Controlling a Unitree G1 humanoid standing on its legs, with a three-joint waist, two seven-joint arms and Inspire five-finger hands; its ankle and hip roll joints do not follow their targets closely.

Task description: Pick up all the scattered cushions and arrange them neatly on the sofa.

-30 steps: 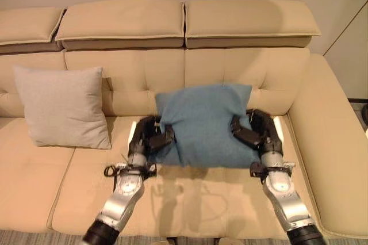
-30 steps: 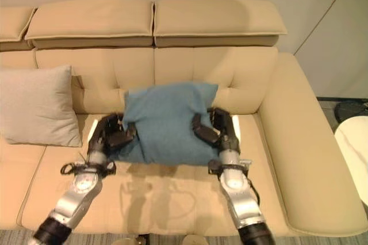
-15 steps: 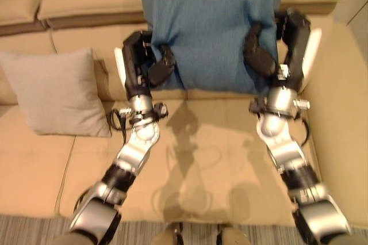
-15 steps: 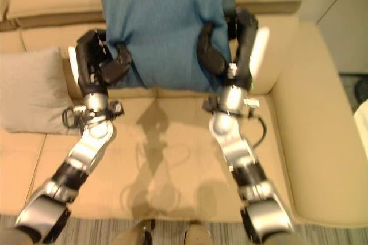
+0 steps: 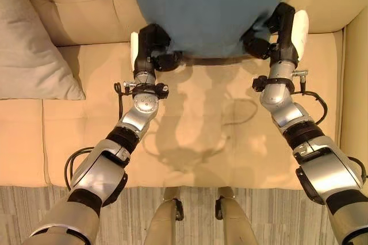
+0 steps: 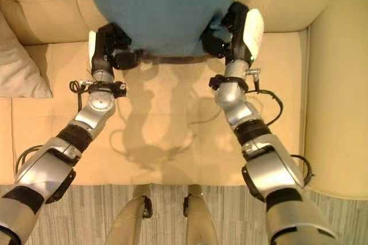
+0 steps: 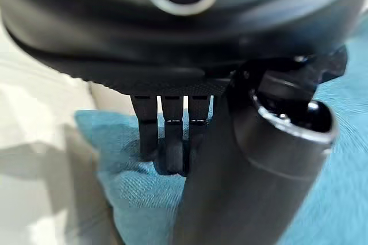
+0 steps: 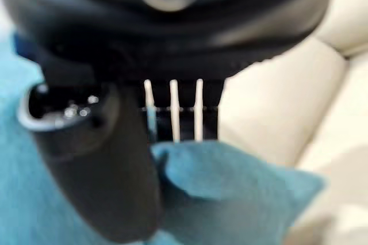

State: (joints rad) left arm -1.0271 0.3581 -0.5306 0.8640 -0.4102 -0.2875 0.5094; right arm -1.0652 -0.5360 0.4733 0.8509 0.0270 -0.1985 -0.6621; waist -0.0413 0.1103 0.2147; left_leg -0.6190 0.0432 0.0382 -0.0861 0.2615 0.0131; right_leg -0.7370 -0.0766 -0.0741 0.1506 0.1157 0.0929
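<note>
While both arms reach forward over the seat, the blue fabric cushion (image 5: 210,6) hangs between the two hands at 12 o'clock, its lower edge well above the beige upholstered sofa (image 5: 207,124) seat and in front of the tufted backrest. Left hand (image 5: 150,49) at about 11 o'clock clamps the cushion's lower left corner: in the left wrist view the fingers (image 7: 165,136) press into the blue cloth from one side and the thumb (image 7: 253,164) lies against the other, pinching the corner. Right hand (image 5: 279,32) at about 1 o'clock does the same on the lower right corner; right wrist view shows its fingers (image 8: 172,115) behind the pointed blue corner and thumb (image 8: 109,164) on the front face, cloth squeezed between. Cushion bottom edge runs roughly level from one hand to the other, dark shadow line under it on the seat. Cushion top is cut off by the view's upper edge. Light grey square fabric cushion (image 5: 29,43) leans against the backrest at 10 o'clock, well apart from the left hand, its lower corner resting on the neighbouring seat section. Striped grey floor (image 5: 264,210) at 6 o'clock, in front of the sofa.
</note>
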